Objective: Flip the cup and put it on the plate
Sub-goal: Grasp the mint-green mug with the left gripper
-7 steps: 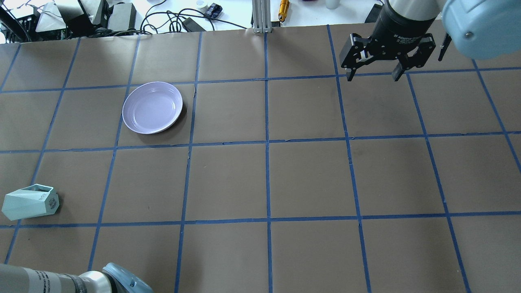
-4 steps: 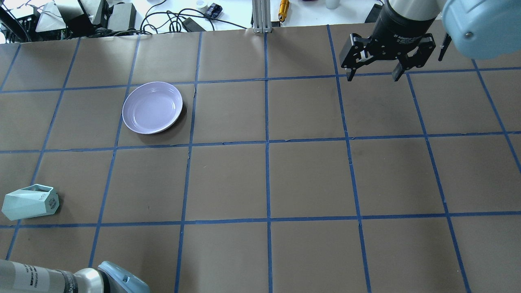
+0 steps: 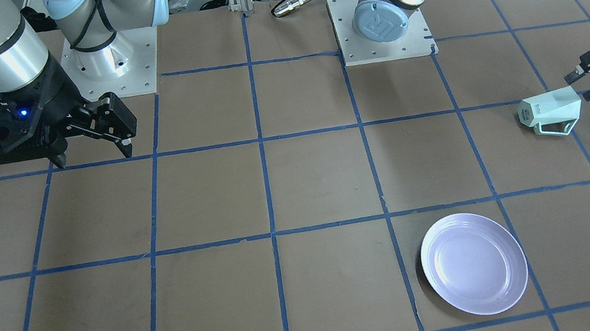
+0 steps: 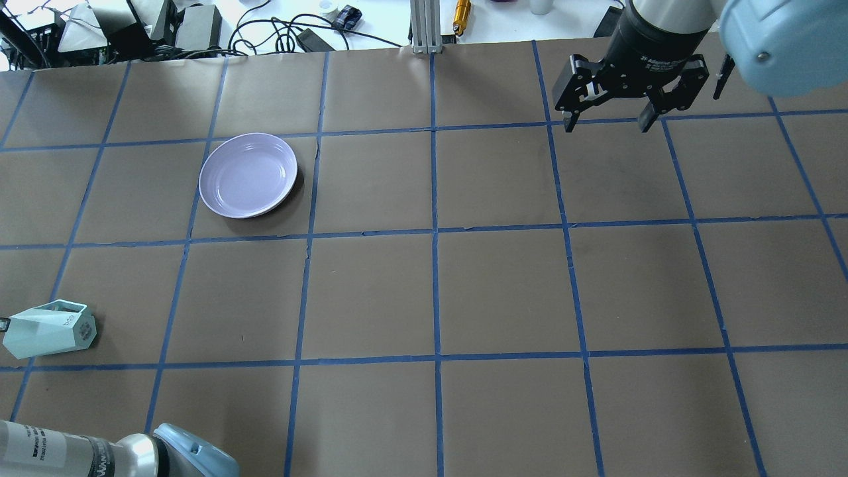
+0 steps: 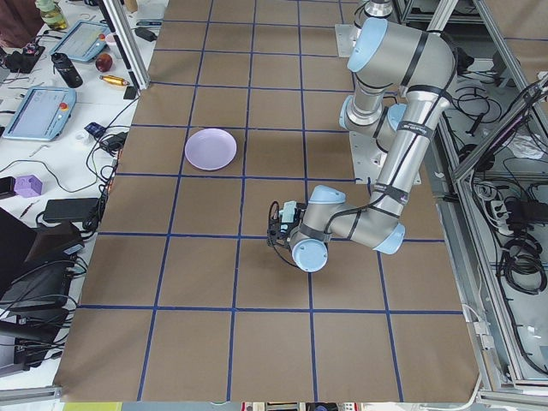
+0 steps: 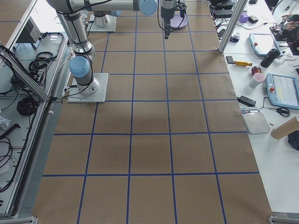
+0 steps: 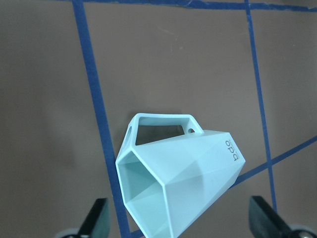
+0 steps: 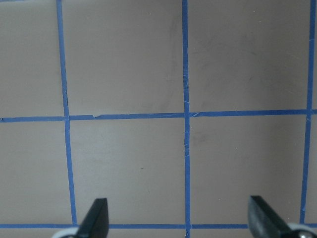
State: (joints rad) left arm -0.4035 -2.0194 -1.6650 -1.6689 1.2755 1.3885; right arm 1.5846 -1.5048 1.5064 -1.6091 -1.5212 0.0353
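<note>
The mint-green cup (image 4: 50, 329) lies on its side near the table's left edge, its handle toward the far side. It also shows in the front view (image 3: 551, 110) and fills the left wrist view (image 7: 178, 178), its open mouth turned toward the camera. My left gripper (image 3: 580, 85) is open and low, just beside the cup's mouth end, with a finger on each side in the wrist view. The lavender plate (image 4: 248, 175) (image 3: 474, 263) sits empty, farther out and to the right of the cup. My right gripper (image 4: 608, 122) is open and empty, high over the far right.
The brown table has a blue tape grid. Cables, boxes and an aluminium post (image 4: 424, 26) line its far edge. The two arm bases (image 3: 378, 19) (image 3: 109, 58) stand at the robot's side. My left arm's shoulder shows at the near left.
My left arm has shifted left, and its fingertip now shows at the overhead view's left edge beside the cup. The cup, plate and right gripper have not moved.
</note>
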